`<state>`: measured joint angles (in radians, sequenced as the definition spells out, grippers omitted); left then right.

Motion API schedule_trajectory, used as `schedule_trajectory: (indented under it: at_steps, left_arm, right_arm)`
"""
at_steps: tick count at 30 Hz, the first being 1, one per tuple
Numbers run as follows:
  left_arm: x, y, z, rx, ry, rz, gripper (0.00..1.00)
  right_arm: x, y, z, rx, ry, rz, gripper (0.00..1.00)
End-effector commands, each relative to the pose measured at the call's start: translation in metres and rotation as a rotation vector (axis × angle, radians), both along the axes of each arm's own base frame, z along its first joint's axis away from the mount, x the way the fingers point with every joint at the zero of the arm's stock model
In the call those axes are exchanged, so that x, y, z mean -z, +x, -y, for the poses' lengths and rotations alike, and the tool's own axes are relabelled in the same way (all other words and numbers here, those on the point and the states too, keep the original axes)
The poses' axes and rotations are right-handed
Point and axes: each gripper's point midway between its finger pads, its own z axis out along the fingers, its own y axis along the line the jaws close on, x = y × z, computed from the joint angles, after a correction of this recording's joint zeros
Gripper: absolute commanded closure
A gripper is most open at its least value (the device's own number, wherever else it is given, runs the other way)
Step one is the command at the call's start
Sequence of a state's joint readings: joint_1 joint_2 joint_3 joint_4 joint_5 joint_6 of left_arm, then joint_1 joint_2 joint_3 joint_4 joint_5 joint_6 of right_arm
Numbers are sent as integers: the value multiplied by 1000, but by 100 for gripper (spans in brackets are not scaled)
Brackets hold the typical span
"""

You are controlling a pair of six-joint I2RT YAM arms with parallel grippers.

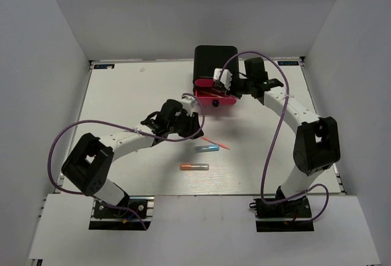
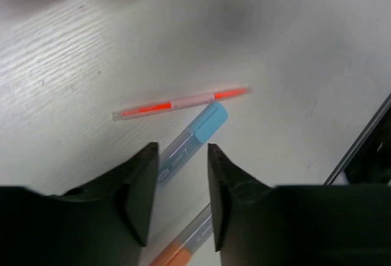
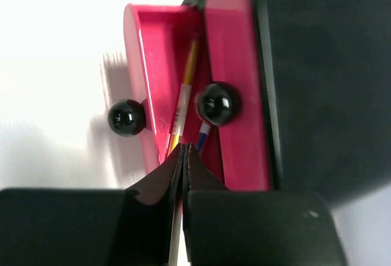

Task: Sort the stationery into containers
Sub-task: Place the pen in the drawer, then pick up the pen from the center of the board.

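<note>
Done: yellow stick (image 3: 183,104) reaches into the open pink drawer (image 3: 153,52), beside a blue-tipped stick (image 3: 204,134).
Left: pink stick (image 1: 215,143), blue tube (image 1: 208,148) and orange tube (image 1: 194,167) lie on the table (image 1: 122,107), at 6 o'clock of the pink drawer.
Right gripper (image 3: 184,151): jaws shut, empty.
Left gripper (image 2: 181,156): jaws partly open, empty, over the blue tube.
Right wrist view: drawer contents, which the top view partly hides.

A blue tube (image 1: 208,148) lies just beside a pink stick (image 1: 216,143) on the white surface (image 1: 122,95), and an orange tube (image 1: 194,167) lies nearer the arm bases. The left claw (image 1: 194,128) is close by. The right claw (image 1: 217,84) is over the open pink drawer (image 1: 226,101) of the black box (image 1: 214,58).
</note>
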<state>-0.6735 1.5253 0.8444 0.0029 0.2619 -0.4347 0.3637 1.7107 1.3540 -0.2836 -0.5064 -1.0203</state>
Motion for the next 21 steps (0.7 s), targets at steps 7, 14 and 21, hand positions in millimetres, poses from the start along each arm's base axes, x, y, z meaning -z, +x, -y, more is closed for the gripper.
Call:
schedule_trajectory:
  at_steps: [7, 14, 21]
  left_arm:
    - [-20, 15, 23, 611, 215, 427, 50]
    - [13, 29, 24, 816, 355, 470, 49]
    - [30, 22, 25, 883, 390, 458, 48]
  right_arm:
    - [-47, -48, 16, 47, 231, -114, 93]
    - [-25, -71, 37, 99, 233, -163, 81]
    - [-16, -81, 50, 140, 249, -206, 81]
